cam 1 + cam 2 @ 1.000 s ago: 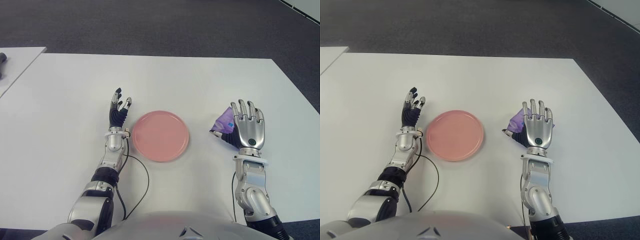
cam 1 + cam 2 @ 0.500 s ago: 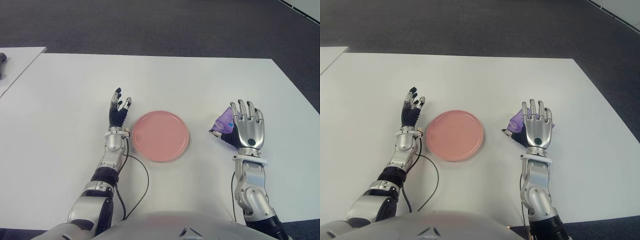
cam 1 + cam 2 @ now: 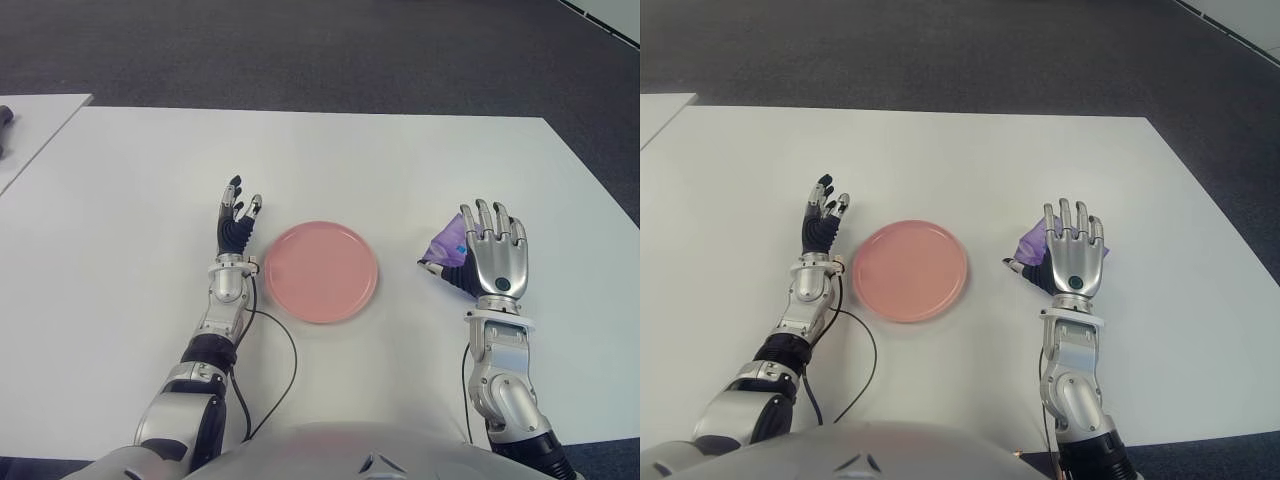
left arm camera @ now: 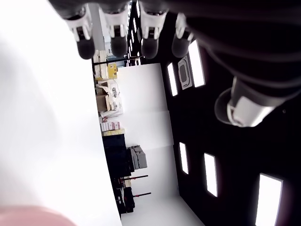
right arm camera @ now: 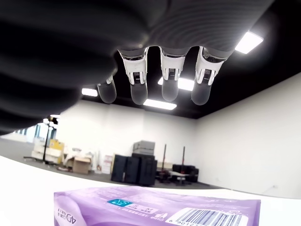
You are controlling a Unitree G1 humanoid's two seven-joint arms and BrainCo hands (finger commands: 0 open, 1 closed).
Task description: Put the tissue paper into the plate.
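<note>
Pink plate (image 3: 321, 271): lay flat on the white tabletop (image 3: 400, 160), between the two hands; nothing lay in it
Tissue paper: a purple pack (image 3: 447, 241) with a blue patch and a barcode label, lying on the tabletop to the right of the plate and well apart from it; it was partly hidden under the right hand in the eye views; the right wrist view showed the pack (image 5: 160, 207) flat on the white surface, below the fingers and apart from them
Right hand (image 3: 492, 258): held over the pack, back of the hand up, fingers stretched out straight and spread, thumb out toward the plate; it gripped nothing; its fingertips (image 5: 162, 89) hung in a row above the pack with a clear gap between
Left hand (image 3: 237, 223): showed just left of the plate's rim, fingers extended and relaxed, holding nothing; the left wrist view showed the fingertips (image 4: 113, 44) straight and free
Cable (image 3: 280, 360): a thin black loop lay on the tabletop beside the left forearm, near the plate's near edge
Second tabletop (image 3: 30, 125): a white corner at the far left, separate from the main one
</note>
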